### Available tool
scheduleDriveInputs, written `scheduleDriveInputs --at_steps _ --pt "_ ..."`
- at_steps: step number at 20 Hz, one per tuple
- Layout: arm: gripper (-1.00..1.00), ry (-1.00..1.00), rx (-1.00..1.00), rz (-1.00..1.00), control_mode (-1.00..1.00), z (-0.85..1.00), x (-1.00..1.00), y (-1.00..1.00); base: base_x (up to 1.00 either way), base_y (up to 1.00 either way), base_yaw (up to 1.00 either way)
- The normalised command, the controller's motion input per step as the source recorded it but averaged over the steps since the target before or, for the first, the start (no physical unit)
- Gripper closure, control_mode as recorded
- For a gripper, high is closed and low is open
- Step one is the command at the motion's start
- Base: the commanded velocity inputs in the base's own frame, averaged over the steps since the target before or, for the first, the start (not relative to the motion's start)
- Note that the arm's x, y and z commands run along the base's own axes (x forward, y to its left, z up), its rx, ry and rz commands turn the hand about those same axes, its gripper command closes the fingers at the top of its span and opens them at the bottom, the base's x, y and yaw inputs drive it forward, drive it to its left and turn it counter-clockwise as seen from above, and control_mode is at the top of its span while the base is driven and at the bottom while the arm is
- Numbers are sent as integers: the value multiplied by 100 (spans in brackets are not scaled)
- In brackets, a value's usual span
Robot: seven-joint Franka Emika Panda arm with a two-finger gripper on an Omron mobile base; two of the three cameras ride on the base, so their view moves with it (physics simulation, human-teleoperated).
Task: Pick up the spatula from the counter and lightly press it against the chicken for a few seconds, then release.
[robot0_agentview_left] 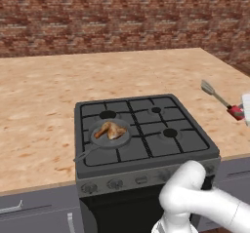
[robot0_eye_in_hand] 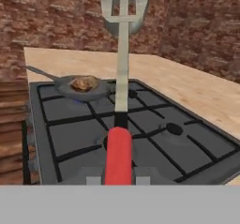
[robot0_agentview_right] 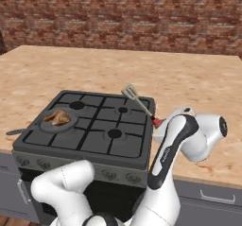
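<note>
Both jaws of the gripper point(robot0_eye_in_hand: 119, 179) are clamped on the red handle of the spatula point(robot0_eye_in_hand: 122, 73), holding it up by the right edge of the stove point(robot0_agentview_left: 151, 144), slotted blade raised, well apart from the chicken point(robot0_agentview_left: 110, 129) in the pan point(robot0_agentview_left: 125, 137) on the left.

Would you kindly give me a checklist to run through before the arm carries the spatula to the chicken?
1. Pincer shut on the spatula by its red handle: ok.
2. Spatula lifted off the counter: ok.
3. Chicken lying in the pan on the stove: ok.
4. Spatula above the chicken: not ok, it hangs off to the stove's right.
5. Flame under the pan off: cannot tell.
</note>
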Motion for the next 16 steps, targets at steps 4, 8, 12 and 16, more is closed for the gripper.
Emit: scheduleDriveInputs --at_steps 4,8,12,16 --pt "100 0 -14 -25 -100 58 -11 78 0 0 0" --pt "100 1 -14 -26 -100 57 -4 69 0 0 0" --pt "100 24 -5 -14 -100 59 -1 38 0 0 0" --pt "100 48 0 2 -100 37 0 11 0 0 0"
